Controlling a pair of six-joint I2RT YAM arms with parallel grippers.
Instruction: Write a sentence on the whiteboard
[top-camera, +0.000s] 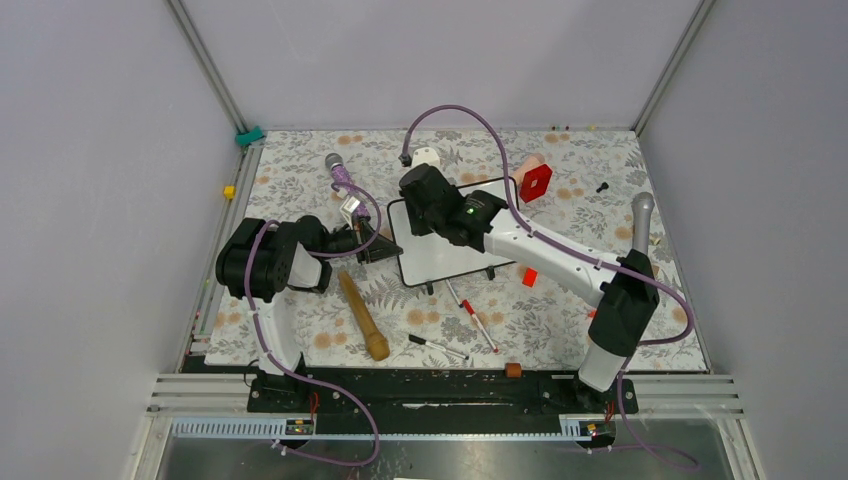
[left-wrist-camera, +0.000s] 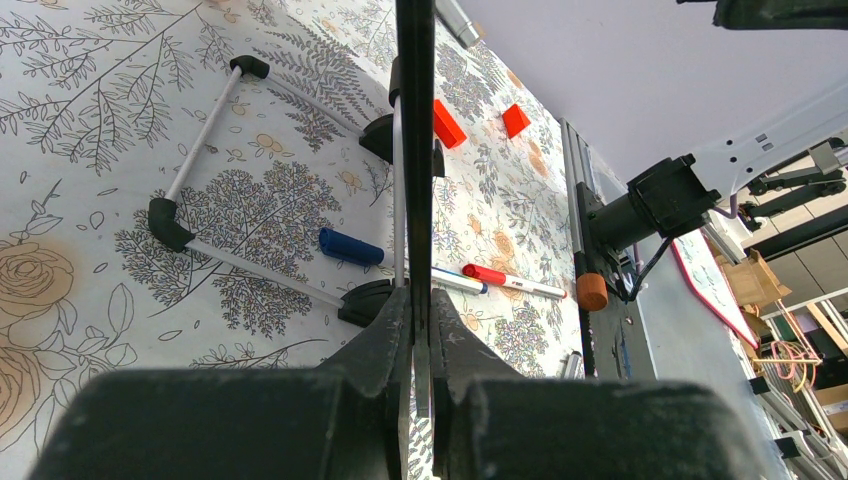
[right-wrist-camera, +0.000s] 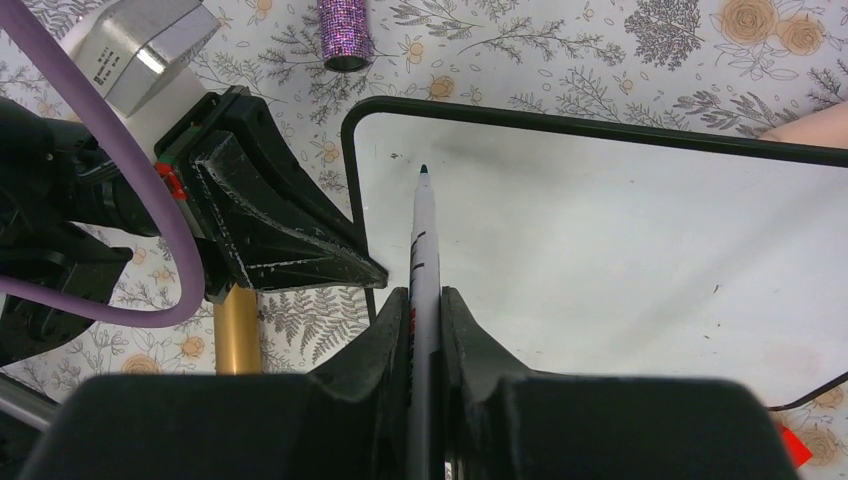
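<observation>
The whiteboard (top-camera: 432, 256) lies mid-table, its black-framed face (right-wrist-camera: 620, 260) bare white in the right wrist view; the sentence is not in view. My left gripper (top-camera: 384, 245) is shut on the board's left edge, which runs edge-on (left-wrist-camera: 414, 150) up from between the jaws (left-wrist-camera: 418, 300). My right gripper (right-wrist-camera: 425, 295) is shut on a white marker (right-wrist-camera: 424, 230). Its dark tip sits over the board's upper-left corner, close to the left gripper's fingers (right-wrist-camera: 300, 250). From above, the right gripper (top-camera: 420, 200) hangs over the board's left part and hides it.
A gold microphone (top-camera: 362, 318), a red-capped marker (top-camera: 478, 322) and a black pen (top-camera: 437, 346) lie near the front. A red block (top-camera: 535, 180) sits behind the board, a small red piece (top-camera: 529, 277) to the board's right. A purple microphone (top-camera: 338, 168) lies back left.
</observation>
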